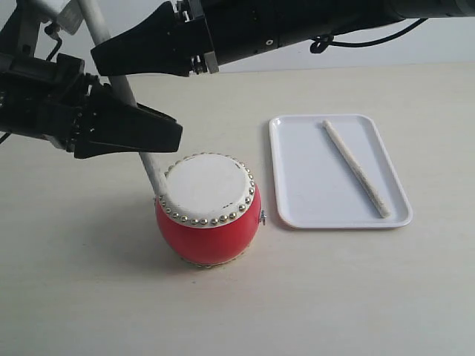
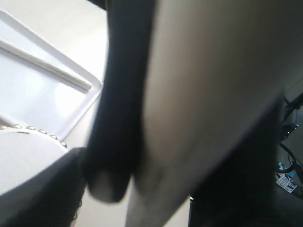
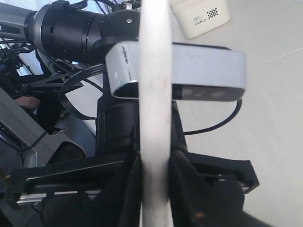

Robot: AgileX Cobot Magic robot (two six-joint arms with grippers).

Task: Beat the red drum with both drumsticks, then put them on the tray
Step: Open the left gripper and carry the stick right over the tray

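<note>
Pale tabletop [image 1: 89,297] carried the red drum [image 1: 208,237], upright with its skin facing up. The first drumstick [image 1: 151,169] slanted down to the drum's left rim, its tip at the studs. The left gripper [image 1: 174,133], just left of the drum, was open and held nothing. Right of the drum lay the tray [image 1: 297,148], holding the second drumstick [image 1: 356,169]. Above and left of the drum hung the right gripper [image 1: 96,58]; it was closed on the first drumstick.
</note>
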